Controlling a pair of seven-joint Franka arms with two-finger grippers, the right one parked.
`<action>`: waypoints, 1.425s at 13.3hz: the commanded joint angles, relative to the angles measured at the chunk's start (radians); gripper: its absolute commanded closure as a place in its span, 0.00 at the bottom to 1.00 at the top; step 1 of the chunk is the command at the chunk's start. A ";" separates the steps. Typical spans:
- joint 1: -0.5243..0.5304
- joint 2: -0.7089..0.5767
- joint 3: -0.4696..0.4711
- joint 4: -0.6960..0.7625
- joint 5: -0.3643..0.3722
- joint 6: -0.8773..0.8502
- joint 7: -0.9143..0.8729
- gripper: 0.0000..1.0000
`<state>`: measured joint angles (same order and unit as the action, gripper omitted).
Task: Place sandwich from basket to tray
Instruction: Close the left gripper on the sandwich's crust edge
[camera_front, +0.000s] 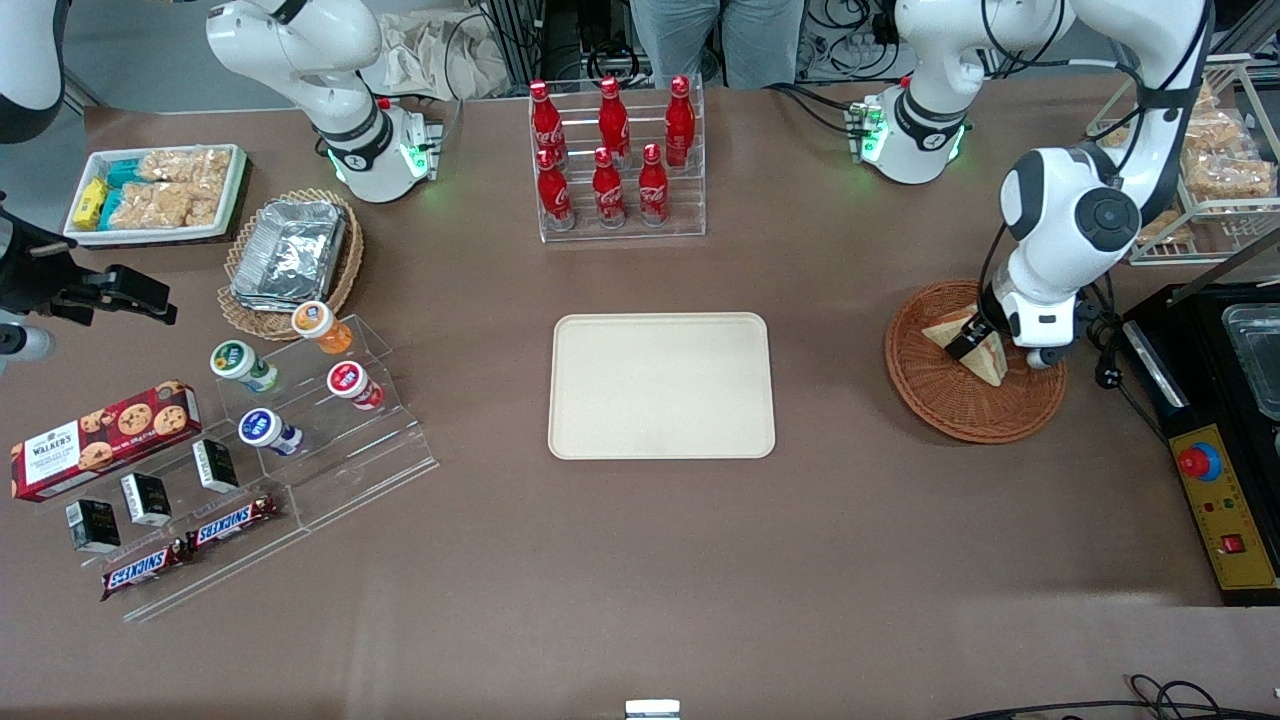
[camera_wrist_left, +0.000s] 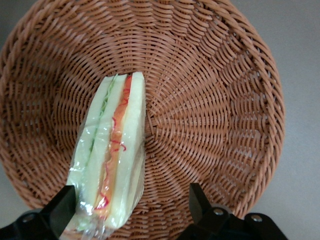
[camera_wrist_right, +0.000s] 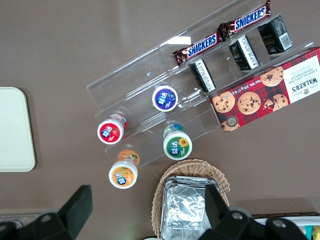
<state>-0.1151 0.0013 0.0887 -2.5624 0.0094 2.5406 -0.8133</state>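
The sandwich (camera_front: 992, 362), a plastic-wrapped white wedge with red and green filling on its edge (camera_wrist_left: 112, 155), lies in the reddish-brown wicker basket (camera_front: 950, 410) toward the working arm's end of the table. My gripper (camera_front: 974, 340) is above the basket and open over the wedge's wide end (camera_wrist_left: 131, 202). One finger (camera_wrist_left: 64, 204) is above the wrapper. The second finger (camera_wrist_left: 198, 200) stands apart from the sandwich over bare wicker (camera_wrist_left: 215, 115). The cream-beige tray (camera_front: 660, 385) lies flat at the table's middle with nothing on it.
A clear rack of red cola bottles (camera_front: 612, 160) stands farther from the front camera than the tray. A black control box with a red button (camera_front: 1215, 500) sits beside the basket. Yogurt cups (camera_front: 345, 380) and snacks on acrylic steps lie toward the parked arm's end.
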 joint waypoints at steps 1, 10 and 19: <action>0.003 0.064 0.002 -0.021 0.014 0.105 -0.026 0.00; 0.002 -0.082 0.020 0.004 0.015 -0.067 -0.007 0.00; 0.002 -0.190 0.020 0.091 0.057 -0.326 -0.004 0.00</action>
<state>-0.1153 -0.2543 0.1080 -2.4590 0.0438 2.1577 -0.8120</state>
